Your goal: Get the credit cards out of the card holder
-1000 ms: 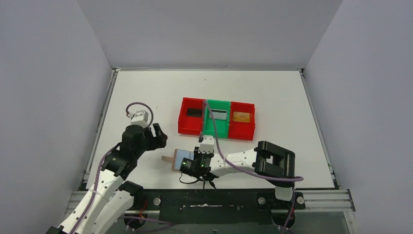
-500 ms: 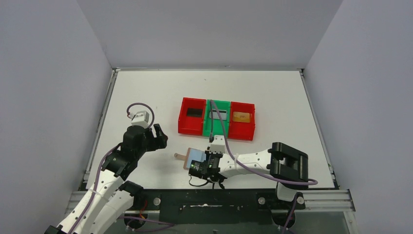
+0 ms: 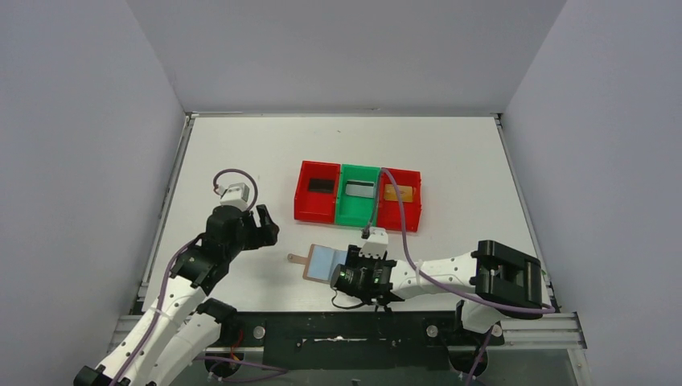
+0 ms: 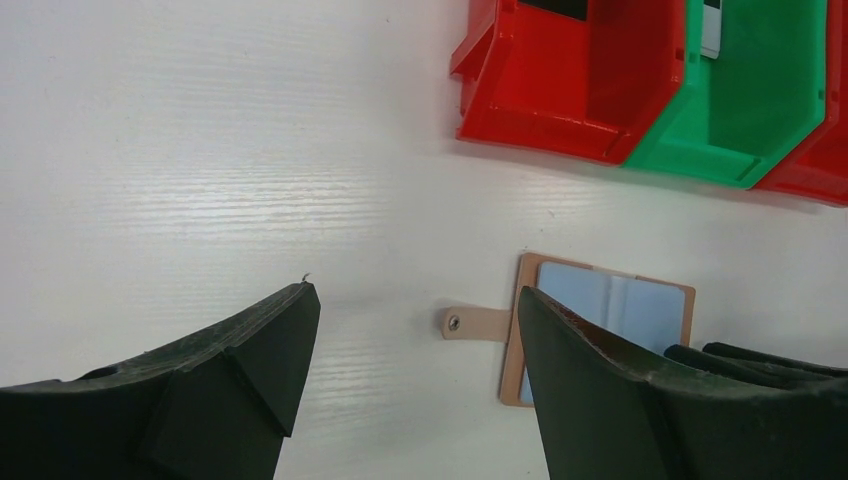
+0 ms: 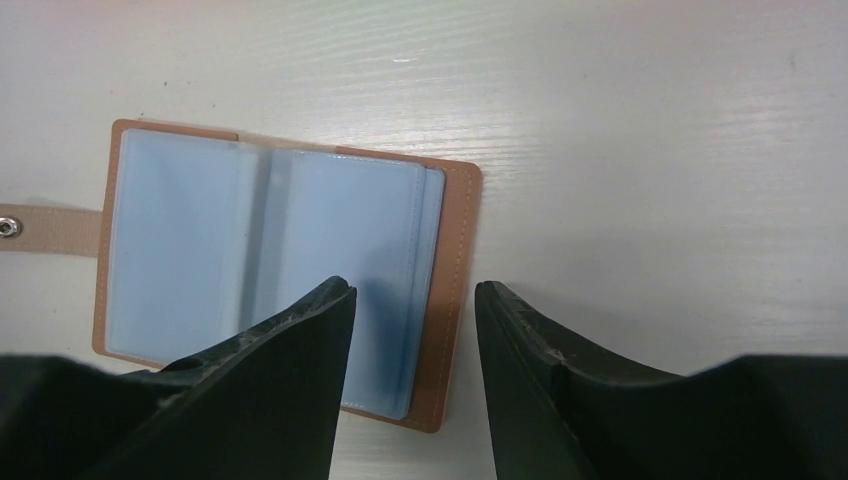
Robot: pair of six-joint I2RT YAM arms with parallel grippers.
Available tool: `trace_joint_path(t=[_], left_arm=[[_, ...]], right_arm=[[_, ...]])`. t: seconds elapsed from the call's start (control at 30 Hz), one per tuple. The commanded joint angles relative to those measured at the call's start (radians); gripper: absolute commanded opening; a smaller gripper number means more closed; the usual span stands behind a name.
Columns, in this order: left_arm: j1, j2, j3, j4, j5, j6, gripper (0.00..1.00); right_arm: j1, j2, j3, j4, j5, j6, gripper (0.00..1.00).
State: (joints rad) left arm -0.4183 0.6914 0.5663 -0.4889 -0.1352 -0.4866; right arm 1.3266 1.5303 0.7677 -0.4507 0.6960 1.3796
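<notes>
The card holder (image 5: 280,270), dragged slightly rightward, lies open on the desk (image 3: 241,161), pockets seemingly empty and the credit cards (image 3: 359,188) in the bins (image 3: 315,214) beyond, while my right fingers (image 5: 300,350) have backed off, parted, to its right edge and my left fingers (image 4: 250,370) hover parted nearby, so I judge the emptying done.

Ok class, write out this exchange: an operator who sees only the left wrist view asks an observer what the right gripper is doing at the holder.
Observer: The right gripper is open and straddles the right edge of the holder.
Operator: Any cards showing in it?
Observer: None that I can see in the right wrist view. The holder lies open with plain blue pockets.
Operator: And the right red bin?
Observer: In the top view the right red bin holds a gold card.
</notes>
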Motion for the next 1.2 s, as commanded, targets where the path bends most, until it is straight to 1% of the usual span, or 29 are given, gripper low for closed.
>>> trace_joint_path(t=[0.0,0.07,0.17,0.23,0.3,0.4,0.5,0.57,0.6,0.67,0.77,0.9,0.97,1.03,1.07,1.17], left_arm=[[-0.007,0.016,0.022,0.052,0.075,-0.009,0.73],[-0.008,0.047,0.036,0.057,0.109,-0.037,0.74],[-0.008,0.091,0.019,0.086,0.123,-0.188,0.79],[-0.010,0.123,-0.018,0.131,0.143,-0.270,0.83],[-0.019,0.158,-0.050,0.190,0.175,-0.308,0.83],[-0.049,0.210,-0.070,0.257,0.197,-0.313,0.84],[-0.070,0.266,-0.074,0.295,0.234,-0.294,0.83],[-0.079,0.299,-0.091,0.334,0.266,-0.283,0.80],[-0.085,0.320,-0.105,0.358,0.285,-0.285,0.78],[-0.096,0.360,-0.124,0.408,0.305,-0.284,0.72],[-0.107,0.418,-0.127,0.420,0.317,-0.273,0.64],[-0.129,0.462,-0.143,0.444,0.350,-0.263,0.58],[-0.139,0.476,-0.149,0.450,0.364,-0.267,0.56],[-0.156,0.483,-0.156,0.461,0.372,-0.274,0.53],[-0.163,0.486,-0.159,0.470,0.375,-0.277,0.51],[-0.180,0.496,-0.164,0.477,0.374,-0.282,0.41]], right_arm=[[-0.035,0.000,-0.018,0.190,-0.029,-0.020,0.46],[-0.035,0.010,-0.015,0.198,-0.031,-0.031,0.44],[-0.026,-0.001,0.011,0.124,0.003,0.007,0.43],[-0.020,-0.022,0.015,0.115,0.016,-0.017,0.47],[-0.031,-0.033,0.011,0.131,-0.008,-0.048,0.50],[-0.053,-0.049,-0.036,0.191,-0.067,-0.031,0.48],[-0.061,-0.078,-0.129,0.346,-0.119,-0.023,0.47],[-0.075,-0.084,-0.178,0.441,-0.159,-0.037,0.46],[-0.090,-0.078,-0.190,0.454,-0.179,-0.025,0.46],[-0.117,-0.064,-0.202,0.457,-0.213,-0.021,0.44],[-0.127,-0.060,-0.218,0.468,-0.218,-0.021,0.40],[-0.137,-0.073,-0.217,0.456,-0.216,-0.029,0.36],[-0.139,-0.083,-0.207,0.461,-0.220,-0.070,0.32],[-0.140,-0.090,-0.172,0.408,-0.211,-0.097,0.33],[-0.138,-0.091,-0.149,0.362,-0.192,-0.096,0.36],[-0.137,-0.093,-0.090,0.276,-0.171,-0.131,0.40]])
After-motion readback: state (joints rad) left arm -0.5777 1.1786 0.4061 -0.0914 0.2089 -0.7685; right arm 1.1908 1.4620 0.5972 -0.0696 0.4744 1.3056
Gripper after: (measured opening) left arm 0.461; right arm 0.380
